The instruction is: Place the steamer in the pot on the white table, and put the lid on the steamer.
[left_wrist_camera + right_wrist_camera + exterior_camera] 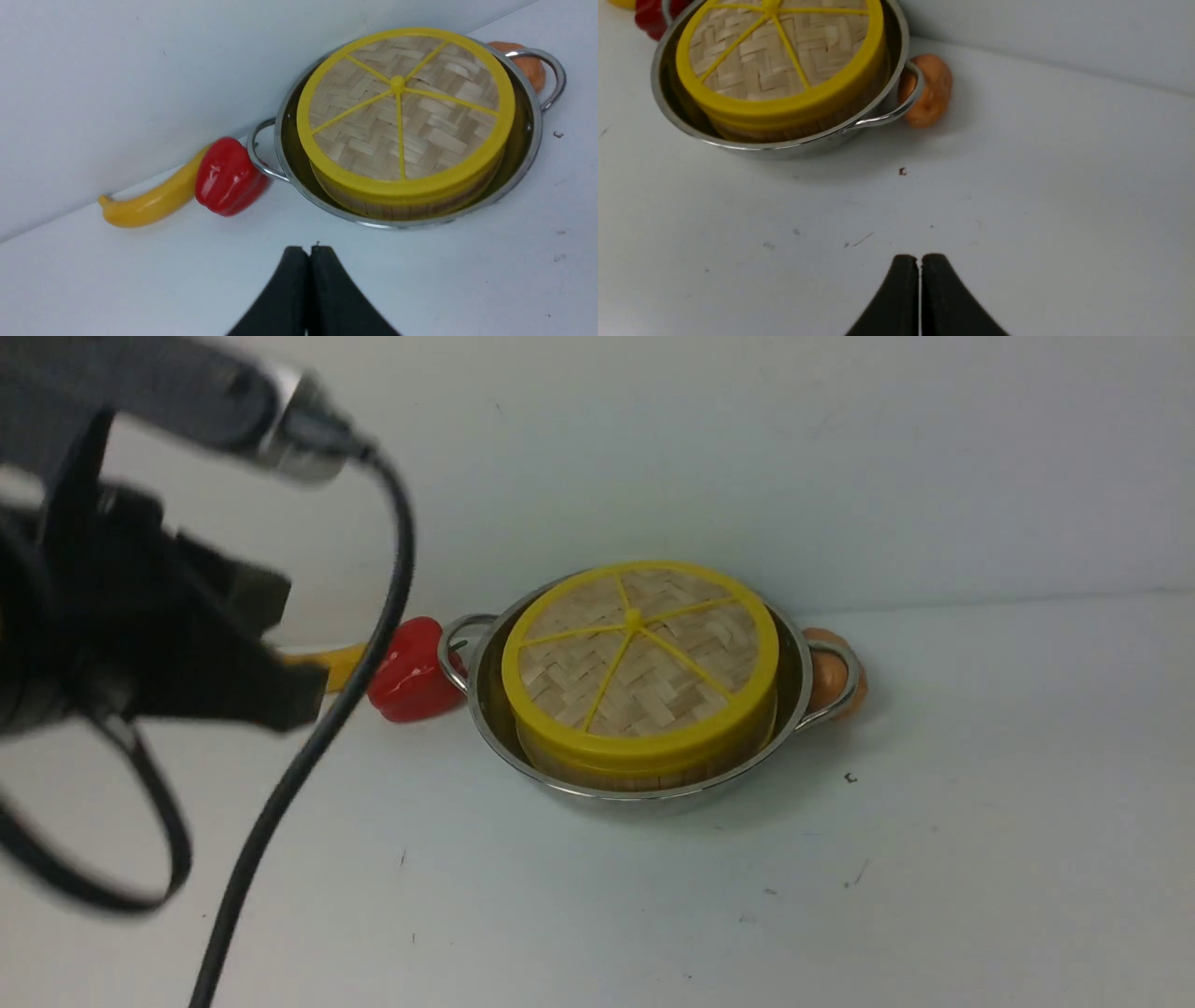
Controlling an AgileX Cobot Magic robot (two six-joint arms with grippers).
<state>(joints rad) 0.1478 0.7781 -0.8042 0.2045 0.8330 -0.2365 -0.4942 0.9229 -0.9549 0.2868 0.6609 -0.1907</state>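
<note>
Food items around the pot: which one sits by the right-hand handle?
The orange-brown bread roll, behind the pot's right handle. The red pepper and yellow banana both lie beyond the left handle.

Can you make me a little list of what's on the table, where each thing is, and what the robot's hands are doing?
pot: on the white table, near the back wall
steamer: sitting inside the pot
lid: on top of the steamer
red pepper: beside the pot's left handle
banana: next to the red pepper
orange-brown food: by the pot's right handle
left gripper: shut, holding nothing
right gripper: shut, holding nothing
job: looks finished
</note>
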